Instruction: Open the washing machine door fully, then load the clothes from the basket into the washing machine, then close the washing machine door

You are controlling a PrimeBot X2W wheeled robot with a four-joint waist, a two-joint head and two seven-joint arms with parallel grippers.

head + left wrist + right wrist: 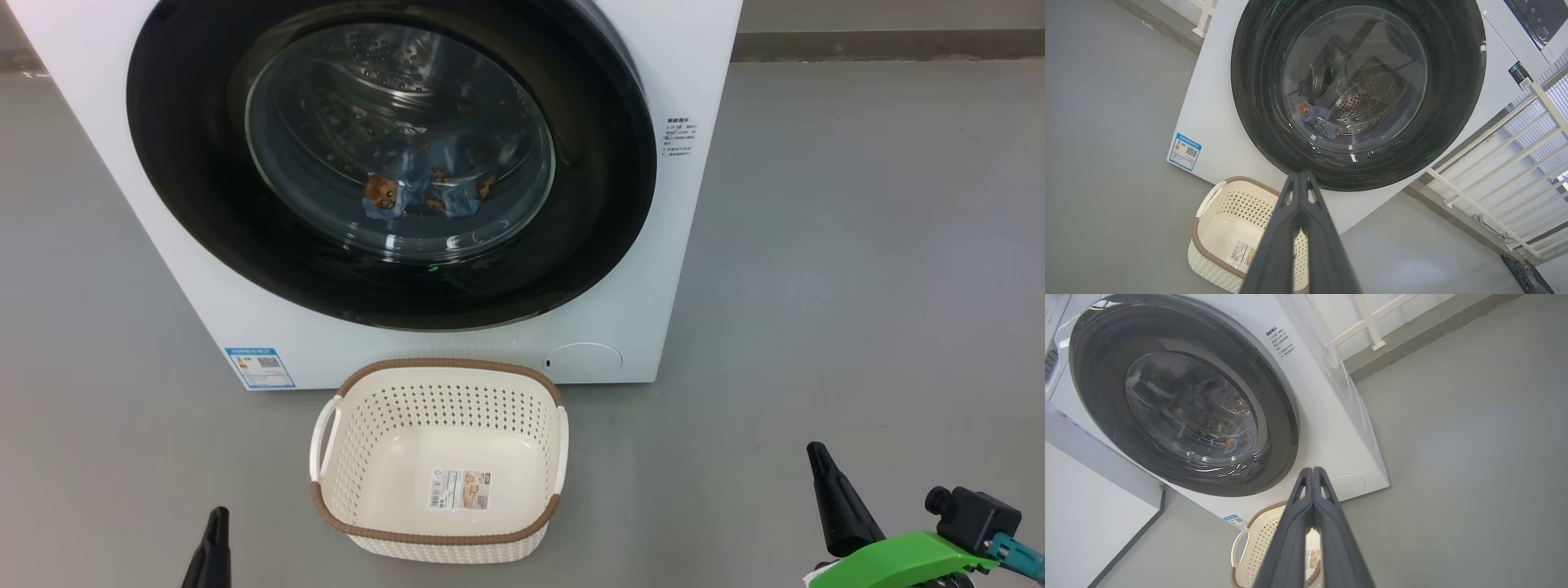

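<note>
Now, left jaws pressed shut, low beside the basket [445,362], which sits empty between both arms and nearer the left. The clothes [424,192] lie up ahead behind the closed washing machine door [204,212] — right jaws shut too.

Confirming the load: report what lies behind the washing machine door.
Behind the washing machine door, blue clothes with orange-brown figures lie low in the steel drum. The black rim hides the drum's outer parts.
</note>
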